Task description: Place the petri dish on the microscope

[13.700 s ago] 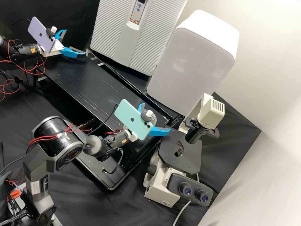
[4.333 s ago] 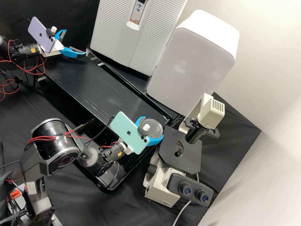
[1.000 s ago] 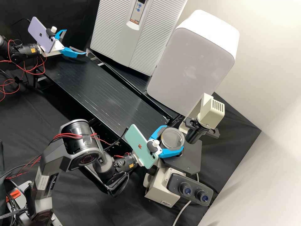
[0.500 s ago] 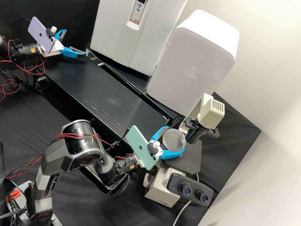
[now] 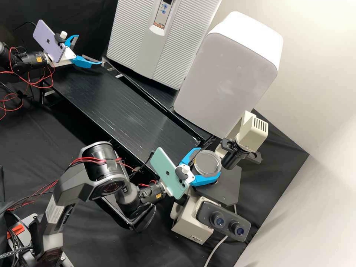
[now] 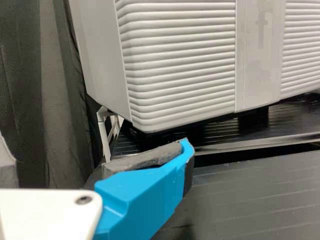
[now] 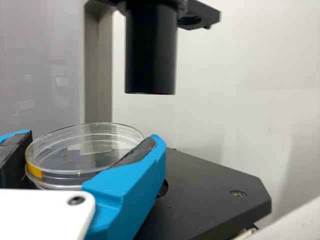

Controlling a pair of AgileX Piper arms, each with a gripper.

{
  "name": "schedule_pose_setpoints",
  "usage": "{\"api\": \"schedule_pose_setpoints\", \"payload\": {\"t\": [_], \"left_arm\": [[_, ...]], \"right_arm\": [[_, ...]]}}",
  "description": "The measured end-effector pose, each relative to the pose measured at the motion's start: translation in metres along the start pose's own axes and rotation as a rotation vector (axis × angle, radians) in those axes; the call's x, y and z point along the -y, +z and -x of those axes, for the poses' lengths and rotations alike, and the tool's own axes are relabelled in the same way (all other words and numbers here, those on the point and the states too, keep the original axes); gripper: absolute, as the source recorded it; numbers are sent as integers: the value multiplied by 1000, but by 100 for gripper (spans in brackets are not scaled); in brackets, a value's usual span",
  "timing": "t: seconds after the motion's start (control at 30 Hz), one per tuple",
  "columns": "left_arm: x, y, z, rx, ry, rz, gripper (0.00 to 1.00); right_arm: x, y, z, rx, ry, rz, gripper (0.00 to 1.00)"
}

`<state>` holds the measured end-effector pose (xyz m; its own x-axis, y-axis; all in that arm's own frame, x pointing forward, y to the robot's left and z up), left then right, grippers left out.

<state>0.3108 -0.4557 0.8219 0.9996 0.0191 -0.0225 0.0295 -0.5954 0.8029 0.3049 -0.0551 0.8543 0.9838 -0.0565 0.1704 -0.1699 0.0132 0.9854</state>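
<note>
the dark grey arms (image 5: 68, 187) carry loose red cables (image 5: 91, 160) and small orange labels (image 5: 159, 195).

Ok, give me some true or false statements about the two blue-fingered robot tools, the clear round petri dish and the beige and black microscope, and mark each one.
The right tool holds the petri dish. True.

The left tool has its fingertips pressed together. False: they are spread apart.

A yellow patch shows on the petri dish's side. True.

The microscope's two round eyepieces are white. False: they are black.

A mint-green phone is mounted on the right arm. True.
</note>
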Motion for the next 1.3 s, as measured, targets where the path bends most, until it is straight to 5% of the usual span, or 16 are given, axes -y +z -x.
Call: {"api": "schedule_pose_setpoints", "payload": {"t": [0.67,1.07,1.3], "left_arm": [[0,0,0,0,0,0,100],[0,0,0,0,0,0,100],[0,0,0,0,0,0,100]], "right_arm": [[2,1,-4,-9,-5,20,0],[3,-18,24,38,-50,-1,0],[-2,-31,40,42,-67,-49,0]]}}
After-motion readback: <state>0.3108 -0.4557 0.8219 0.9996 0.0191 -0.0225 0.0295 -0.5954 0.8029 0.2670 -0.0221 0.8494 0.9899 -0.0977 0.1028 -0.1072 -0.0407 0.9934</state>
